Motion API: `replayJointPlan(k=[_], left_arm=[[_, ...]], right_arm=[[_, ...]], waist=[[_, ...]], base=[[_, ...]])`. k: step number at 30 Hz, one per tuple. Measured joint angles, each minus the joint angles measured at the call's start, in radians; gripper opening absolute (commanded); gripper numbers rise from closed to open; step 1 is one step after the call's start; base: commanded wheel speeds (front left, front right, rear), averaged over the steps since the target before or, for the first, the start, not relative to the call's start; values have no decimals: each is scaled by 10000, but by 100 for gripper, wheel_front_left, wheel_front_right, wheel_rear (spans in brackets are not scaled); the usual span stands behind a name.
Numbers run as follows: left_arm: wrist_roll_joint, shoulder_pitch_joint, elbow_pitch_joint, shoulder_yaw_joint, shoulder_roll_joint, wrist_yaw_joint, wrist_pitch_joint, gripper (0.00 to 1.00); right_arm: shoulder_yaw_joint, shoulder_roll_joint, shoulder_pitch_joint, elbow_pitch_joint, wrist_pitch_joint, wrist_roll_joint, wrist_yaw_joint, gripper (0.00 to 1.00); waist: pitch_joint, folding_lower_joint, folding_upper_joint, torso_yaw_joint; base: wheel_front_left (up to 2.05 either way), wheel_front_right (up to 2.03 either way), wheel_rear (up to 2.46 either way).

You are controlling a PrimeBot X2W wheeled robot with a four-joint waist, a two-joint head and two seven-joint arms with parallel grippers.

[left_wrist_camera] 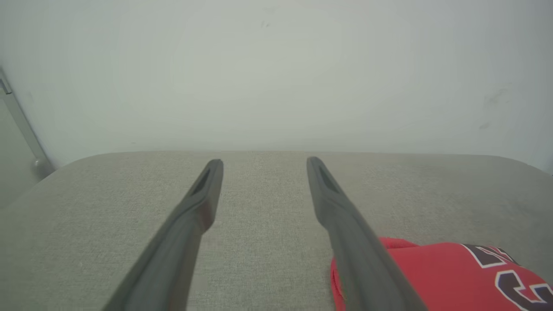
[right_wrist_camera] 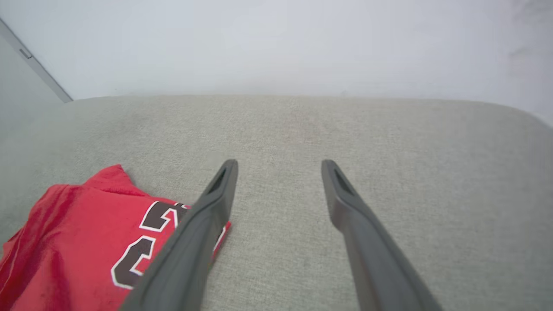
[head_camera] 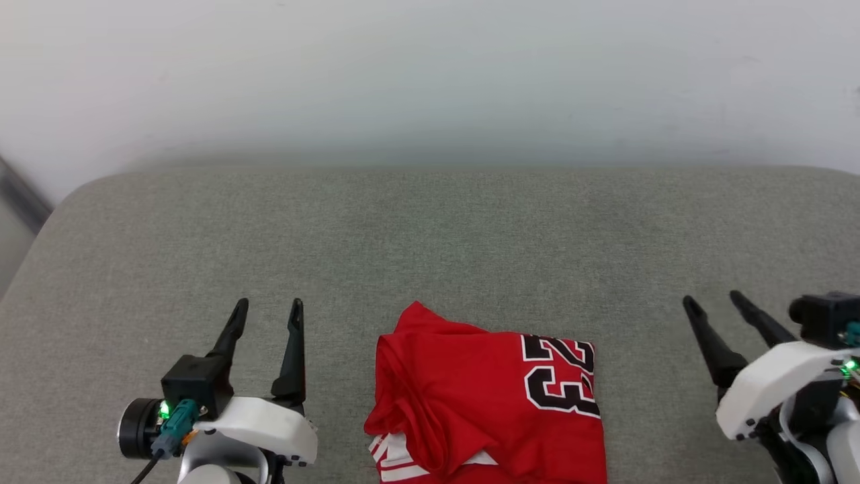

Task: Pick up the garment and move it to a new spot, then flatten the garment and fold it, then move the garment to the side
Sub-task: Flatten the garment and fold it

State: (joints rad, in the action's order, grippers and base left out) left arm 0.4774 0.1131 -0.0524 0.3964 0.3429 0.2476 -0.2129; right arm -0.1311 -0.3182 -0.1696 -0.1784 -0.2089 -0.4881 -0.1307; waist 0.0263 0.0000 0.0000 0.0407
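The left gripper [head_camera: 269, 308] is held open and empty above the grey cushion [head_camera: 430, 228]. Between the grippers the jersey [head_camera: 463, 396] is laid folded, its near edge cut off by the frame; its black digits seem to read 23. The right gripper [head_camera: 712, 300] is likewise spread, with nothing gripped.

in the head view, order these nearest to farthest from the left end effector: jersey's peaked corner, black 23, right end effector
1. Peaked corner of the garment, just right of the left end effector.
2. Black 23, on the garment's right part.
3. Right end effector, far right.
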Motion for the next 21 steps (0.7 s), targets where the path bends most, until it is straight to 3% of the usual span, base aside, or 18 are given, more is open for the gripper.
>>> replayJointPlan(k=[4, 8, 13, 21], left_arm=[[38, -85, -144, -163, 82, 77, -79, 100], [35, -163, -328, -159, 127, 92, -148, 100], [6, -449, -518, -86, 128, 88, -240, 100], [54, -779, -604, -50, 150, 75, -295, 100]], right_arm=[[1298, 560, 785, 1087, 748, 1310, 0, 100], [1898, 953, 1551, 1941, 1453, 2000, -2, 100], [2021, 1603, 2839, 2995, 1996, 2351, -2, 100], [1818, 1891, 3218, 3513, 1983, 2765, -2, 100]], waist=[[-63, 0, 0, -154], [-166, 0, 0, -154], [-431, -2, 0, -154], [-573, -1, 0, -287]], base=[[0, 0, 0], [0, 0, 0], [0, 0, 0], [0, 0, 0]])
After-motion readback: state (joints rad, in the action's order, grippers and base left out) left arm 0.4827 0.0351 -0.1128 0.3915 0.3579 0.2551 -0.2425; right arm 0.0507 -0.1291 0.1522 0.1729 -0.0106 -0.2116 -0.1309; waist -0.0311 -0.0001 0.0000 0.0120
